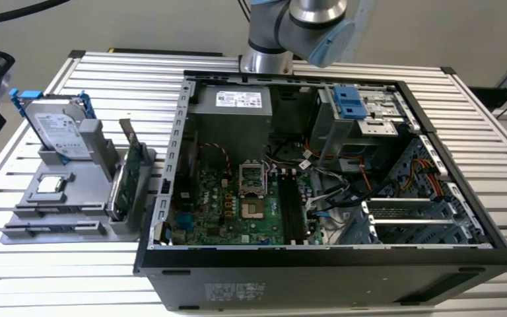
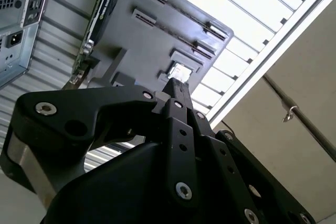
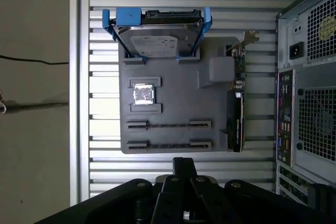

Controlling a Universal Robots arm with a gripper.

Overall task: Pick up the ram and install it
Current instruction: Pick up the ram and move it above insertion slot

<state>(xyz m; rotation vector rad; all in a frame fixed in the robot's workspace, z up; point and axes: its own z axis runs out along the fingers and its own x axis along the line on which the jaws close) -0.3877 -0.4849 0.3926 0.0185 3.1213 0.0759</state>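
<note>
Black gripper (image 3: pixel 184 162) hovers near the slatted tabletop (image 3: pixel 157 3) edge, just beside the grey parts tray (image 3: pixel 178 98); it is closed.

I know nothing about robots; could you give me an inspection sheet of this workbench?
Surface: slatted metal table bearing a grey holder and an open computer case.
Job's things: ram not made out; the holder's two narrow slots show thin dark lines.
Clutter: hard drive in a blue frame, chip and expansion card, all on the holder.
Grippers: one gripper hangs above the table near the holder's slot end.
Cables: coloured wires inside the case; a black cable at the exterior view's top left.
Surroundings: grey floor beside the table.
</note>
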